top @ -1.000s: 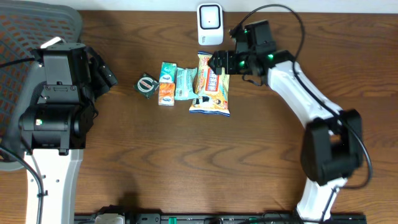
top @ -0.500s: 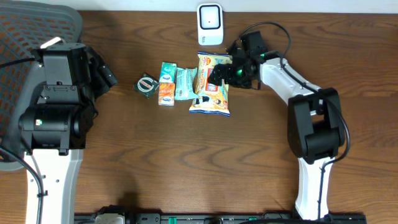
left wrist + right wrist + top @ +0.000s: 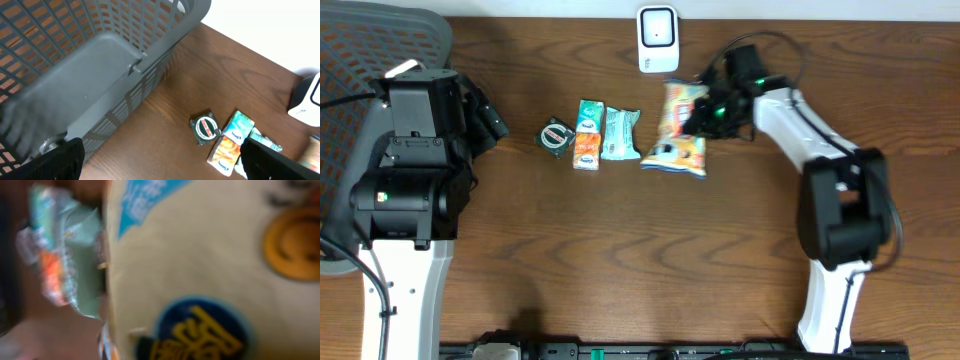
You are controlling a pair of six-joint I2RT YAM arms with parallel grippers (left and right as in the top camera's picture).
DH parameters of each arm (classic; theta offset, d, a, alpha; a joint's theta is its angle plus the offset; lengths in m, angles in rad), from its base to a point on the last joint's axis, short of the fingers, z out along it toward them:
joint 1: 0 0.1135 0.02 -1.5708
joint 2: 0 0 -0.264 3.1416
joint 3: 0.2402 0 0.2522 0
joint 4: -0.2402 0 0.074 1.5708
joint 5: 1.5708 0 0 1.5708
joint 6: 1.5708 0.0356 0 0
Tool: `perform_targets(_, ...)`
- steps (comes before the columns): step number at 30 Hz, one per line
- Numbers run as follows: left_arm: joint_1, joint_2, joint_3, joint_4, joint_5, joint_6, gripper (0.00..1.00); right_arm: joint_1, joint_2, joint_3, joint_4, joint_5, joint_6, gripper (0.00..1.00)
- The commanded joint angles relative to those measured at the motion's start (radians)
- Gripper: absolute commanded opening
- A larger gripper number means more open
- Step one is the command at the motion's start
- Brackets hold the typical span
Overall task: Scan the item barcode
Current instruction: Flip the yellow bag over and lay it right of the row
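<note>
Holding: right gripper [image 3: 703,112] clamped on the snack bag [image 3: 681,135] at its upper right edge.
Snack bag: near the far edge of the table [image 3: 620,250], just below the white scanner [image 3: 658,38], apart from the teal packet [image 3: 620,133].
Left gripper [image 3: 483,115]: jaws wide apart, grasping nothing, beside the grey basket [image 3: 100,65].
Right wrist view: blurred packaging fills it.

The right hand [image 3: 705,112] is closed on the right edge of the bag [image 3: 674,140], which lies just below the scanner [image 3: 658,38]. Left of the bag, a green pouch [image 3: 619,134], a carton [image 3: 586,135] and a square dark packet lie in a row on the counter [image 3: 620,250]. The left hand [image 3: 485,115] sits beside the basket [image 3: 350,60].
</note>
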Motion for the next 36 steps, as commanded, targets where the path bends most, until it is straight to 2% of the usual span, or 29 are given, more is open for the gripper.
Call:
perform_targets(1,0.003,-0.008,0.013,-0.001,-0.01,-0.005,0.98,-0.001,-0.18,0.001,-0.051,0.456,-0.064,0.01)
perform_targets(5,0.003,-0.008,0.013,-0.001,-0.01,-0.005,0.97,0.057,-0.239,0.0,-0.125,0.956,-0.105,0.01)
perform_targets(7,0.003,-0.008,0.013,-0.001,-0.01,-0.005,0.98,0.075,-0.224,-0.002,-0.135,1.079,-0.138,0.01)
perform_targets(8,0.003,-0.008,0.013,-0.001,-0.01,-0.005,0.98,0.084,-0.194,-0.003,-0.148,1.116,-0.22,0.01)
perform_targets(12,0.003,-0.008,0.013,-0.001,-0.01,-0.005,0.98,0.085,-0.128,-0.003,-0.178,1.119,-0.331,0.01)
perform_targets(18,0.003,-0.008,0.013,-0.001,-0.01,-0.005,0.98,0.132,-0.084,-0.003,-0.211,1.057,-0.333,0.01)
perform_targets(19,0.003,-0.008,0.013,-0.001,-0.01,-0.005,0.98,0.144,-0.082,-0.003,-0.214,1.035,-0.333,0.04)
perform_targets(20,0.003,-0.008,0.013,-0.001,-0.01,-0.005,0.98,0.169,-0.079,-0.003,-0.217,0.99,-0.332,0.18)
perform_targets(21,0.003,-0.008,0.013,-0.001,-0.01,-0.005,0.98,0.203,-0.079,-0.003,-0.221,0.926,-0.327,0.38)
perform_targets(24,0.003,-0.008,0.013,-0.001,-0.01,-0.005,0.98,0.265,-0.079,-0.002,-0.212,0.839,-0.296,0.51)
perform_targets(25,0.003,-0.008,0.013,-0.001,-0.01,-0.005,0.98,0.3,-0.079,-0.002,-0.195,0.807,-0.253,0.6)
perform_targets(26,0.003,-0.008,0.013,-0.001,-0.01,-0.005,0.98,0.326,-0.079,-0.002,-0.177,0.786,-0.226,0.64)
perform_targets(29,0.003,-0.008,0.013,-0.001,-0.01,-0.005,0.98,0.367,-0.08,0.022,-0.156,0.77,-0.184,0.66)
perform_targets(31,0.003,-0.008,0.013,-0.001,-0.01,-0.005,0.98,0.379,-0.08,0.066,-0.174,0.777,-0.182,0.71)
perform_targets(36,0.003,-0.008,0.013,-0.001,-0.01,-0.005,0.98,0.319,-0.081,0.224,-0.274,0.743,-0.172,0.8)
